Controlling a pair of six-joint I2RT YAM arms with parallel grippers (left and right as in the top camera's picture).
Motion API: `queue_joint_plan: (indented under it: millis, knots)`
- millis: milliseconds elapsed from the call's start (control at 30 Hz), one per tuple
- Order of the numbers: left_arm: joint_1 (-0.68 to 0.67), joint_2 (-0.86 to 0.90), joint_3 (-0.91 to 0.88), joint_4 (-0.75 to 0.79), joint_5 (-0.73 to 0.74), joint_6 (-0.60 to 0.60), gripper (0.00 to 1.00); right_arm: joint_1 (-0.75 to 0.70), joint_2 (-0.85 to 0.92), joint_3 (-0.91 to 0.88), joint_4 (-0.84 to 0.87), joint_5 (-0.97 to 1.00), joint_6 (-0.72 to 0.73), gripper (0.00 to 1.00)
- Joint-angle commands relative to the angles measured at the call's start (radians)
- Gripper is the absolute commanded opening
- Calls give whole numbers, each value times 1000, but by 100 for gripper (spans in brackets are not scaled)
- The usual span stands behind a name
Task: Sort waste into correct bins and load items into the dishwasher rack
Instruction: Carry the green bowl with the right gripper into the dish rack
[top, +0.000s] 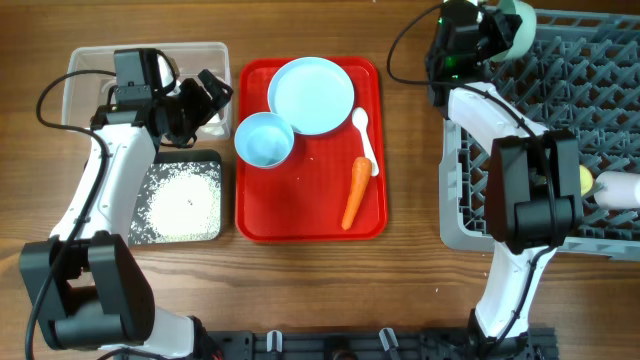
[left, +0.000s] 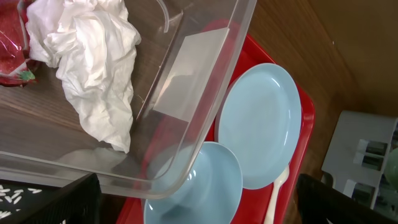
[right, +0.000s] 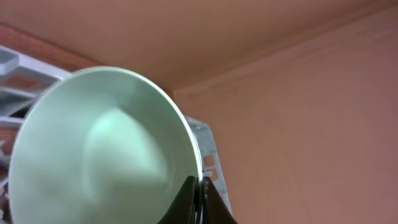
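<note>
At the far left corner of the rack (top: 600, 100), your right arm (top: 478, 105) holds a pale green bowl (right: 99, 155) up on edge. The right jaws are clenched on its rim; in the wrist view the two tips pinch the lip at the bowl's lower edge, with the hollow side facing the camera. That grip decides the coming move. The bowl stands above the jaws, right at the corner, and all the open peg rows lie to your right and back toward the robot's base. I judge you will have to carry it inward from the corner and lower it while it is upright, so the rim slips between two rows of pegs rather than landing on their tips. Whether the bowl touches the rack wall or any peg cannot be told from these views. The left arm (top: 110, 170) is well apart and no help here. The left jaws are released and hold nothing, hanging over the clear tub (top: 80, 60) beside the crumpled paper (left: 93, 68). The carrot (top: 354, 192) lies on the red tray (top: 310, 225) between the arms, its long axis running roughly near to far. It looks nearer the empty left arm, so I would leave it for that side.
</note>
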Motion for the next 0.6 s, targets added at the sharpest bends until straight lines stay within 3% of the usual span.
queue_joint_plan:
  millis: [0, 567]
  knots:
    - [4, -3, 5, 0, -2, 23, 100, -6, 18, 5, -73, 11, 97, 5]
    - [4, -3, 5, 0, -2, 23, 100, 119, 18, 5, -204, 12, 133, 6]
